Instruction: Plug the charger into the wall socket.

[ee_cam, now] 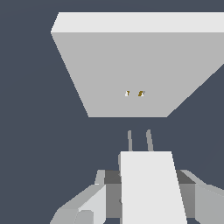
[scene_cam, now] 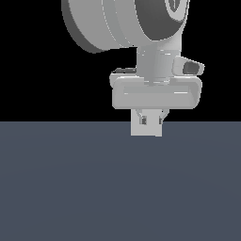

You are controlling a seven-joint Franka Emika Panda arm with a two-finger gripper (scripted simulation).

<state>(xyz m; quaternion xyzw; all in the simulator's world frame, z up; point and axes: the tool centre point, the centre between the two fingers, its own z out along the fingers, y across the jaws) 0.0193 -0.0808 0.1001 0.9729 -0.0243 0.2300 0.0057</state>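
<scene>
In the wrist view my gripper (ee_cam: 146, 186) is shut on the charger (ee_cam: 151, 192), a white block held between the two fingers (ee_cam: 103, 188). Its two thin prongs (ee_cam: 140, 140) point at the wall socket (ee_cam: 131, 65), a light-grey square plate with two tiny yellowish holes (ee_cam: 134, 93) near its centre. The prongs stop a short gap from the plate and line up roughly with the holes. In the exterior view my gripper (scene_cam: 149, 120) hangs just above the floor with a pale square block (scene_cam: 147, 129) at its fingertips. I cannot tell there whether that block is the charger or the socket.
A flat dark blue-grey floor (scene_cam: 70, 188) spreads under the arm. The arm's large grey wrist and hand body (scene_cam: 155, 89) fill the upper part of the exterior view against a black background.
</scene>
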